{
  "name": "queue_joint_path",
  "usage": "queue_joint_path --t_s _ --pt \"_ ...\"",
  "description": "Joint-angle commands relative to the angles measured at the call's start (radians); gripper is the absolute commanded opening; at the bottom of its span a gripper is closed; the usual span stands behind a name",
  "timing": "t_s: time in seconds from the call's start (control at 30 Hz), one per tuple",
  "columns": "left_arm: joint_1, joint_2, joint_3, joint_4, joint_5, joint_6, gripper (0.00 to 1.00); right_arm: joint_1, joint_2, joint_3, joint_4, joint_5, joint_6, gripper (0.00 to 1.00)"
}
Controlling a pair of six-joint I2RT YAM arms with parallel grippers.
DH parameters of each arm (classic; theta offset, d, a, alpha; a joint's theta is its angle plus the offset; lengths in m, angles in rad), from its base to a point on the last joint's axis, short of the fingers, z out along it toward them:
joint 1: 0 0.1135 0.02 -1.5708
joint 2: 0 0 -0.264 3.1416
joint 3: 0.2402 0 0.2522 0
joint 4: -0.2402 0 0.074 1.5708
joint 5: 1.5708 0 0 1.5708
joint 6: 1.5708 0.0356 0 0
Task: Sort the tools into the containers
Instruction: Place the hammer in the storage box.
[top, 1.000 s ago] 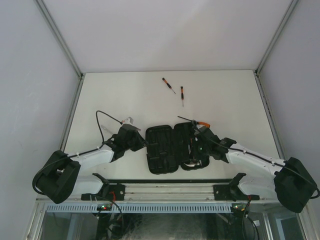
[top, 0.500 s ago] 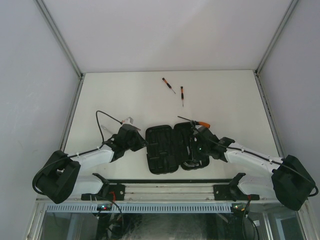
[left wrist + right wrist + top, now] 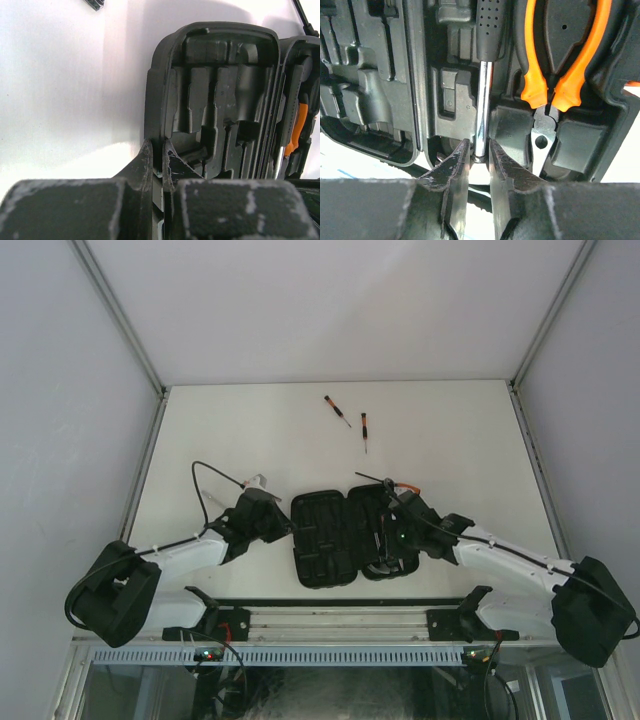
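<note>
**Finishes as I see them from the console**

The tool case (image 3: 375,100) looks to me like moulded black plastic, matt with a faint sheen on its ridges. The chrome-shafted tool (image 3: 481,100) lying in it has a mirror-bright polished metal stem and a black grip with a dimpled texture. The pliers (image 3: 565,95) carry glossy orange handle sleeves over black; their nose is bare grey metal, duller than that stem. On the right gripper (image 3: 479,150) I see matt black finger faces, scuffed chalky at the edges. The left gripper (image 3: 157,147) shows the same rough whitish wear. The table (image 3: 250,430) is white, smooth and softly reflective.
</note>
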Motion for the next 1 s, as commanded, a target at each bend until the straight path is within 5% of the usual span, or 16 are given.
queue_joint_path --t_s 0.0,0.53,0.97 --pt "0.010 -0.012 0.001 0.003 -0.003 -0.016 0.00 0.007 -0.006 0.062 -0.013 0.038 -0.022 0.20" --pt "0.010 -0.015 0.001 0.001 0.001 -0.014 0.00 0.076 0.142 0.107 -0.048 0.107 -0.038 0.00" --pt "0.008 -0.019 0.008 -0.001 0.020 0.003 0.00 0.132 0.318 0.168 -0.136 0.098 -0.035 0.00"
